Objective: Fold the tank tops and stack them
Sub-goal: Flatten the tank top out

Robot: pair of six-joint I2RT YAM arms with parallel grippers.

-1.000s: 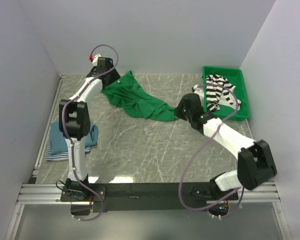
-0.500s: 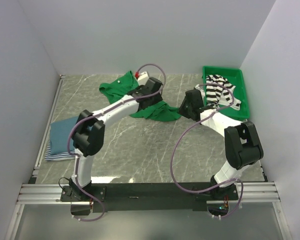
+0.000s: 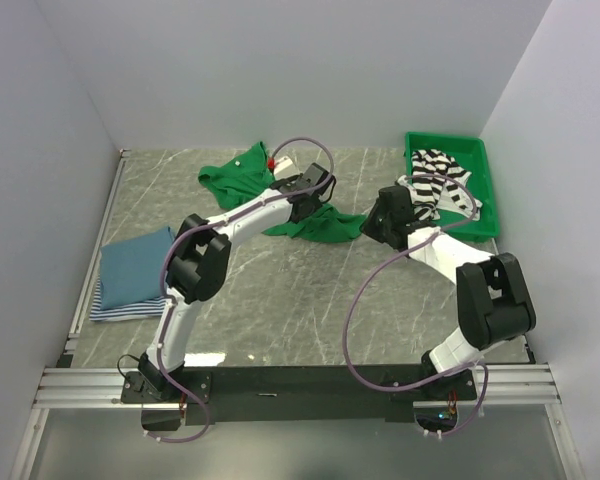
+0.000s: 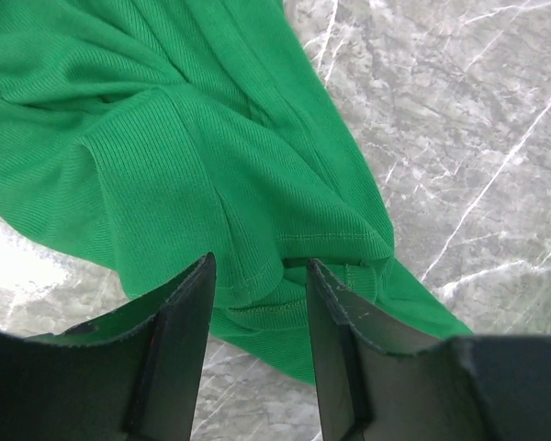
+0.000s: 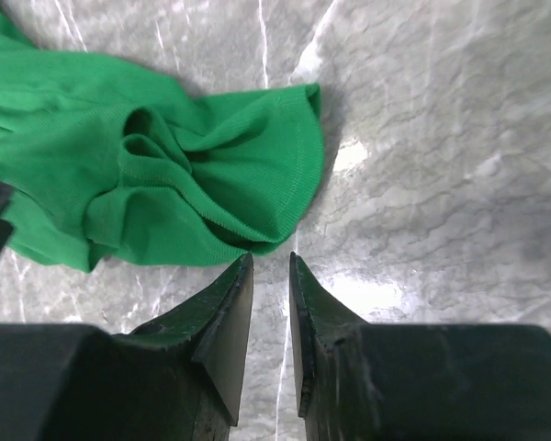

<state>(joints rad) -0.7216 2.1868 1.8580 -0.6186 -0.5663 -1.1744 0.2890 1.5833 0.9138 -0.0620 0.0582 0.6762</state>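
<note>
- Done, judging by the layout: solid blue top (image 3: 138, 262) folded flat on top of blue-white striped top (image 3: 108, 307), stacked well left of the green bin (image 3: 488, 190), at the opposite side of the table (image 3: 310, 300).
- In progress: green tank top (image 3: 230, 178) crumpled and unfolded, lying left of the bin, its nearest end close to the bin's left wall.
- Not started: black-and-white striped top (image 3: 435, 180).
- Bin contents: only the black-and-white striped top, bunched loose; nothing else visible inside.
- Left gripper (image 4: 257, 266): jaws apart, straddling a ridge of the green cloth, no pinch visible; sits left of the bin over the garment's middle.
- Right gripper (image 5: 270, 262): jaws narrowly apart, nothing between them, tips right at the hem of the green top's bin-side end.
- Estimate: about half done; two of four stacked, green one needs flattening and folding, striped one needs pulling from the bin.
</note>
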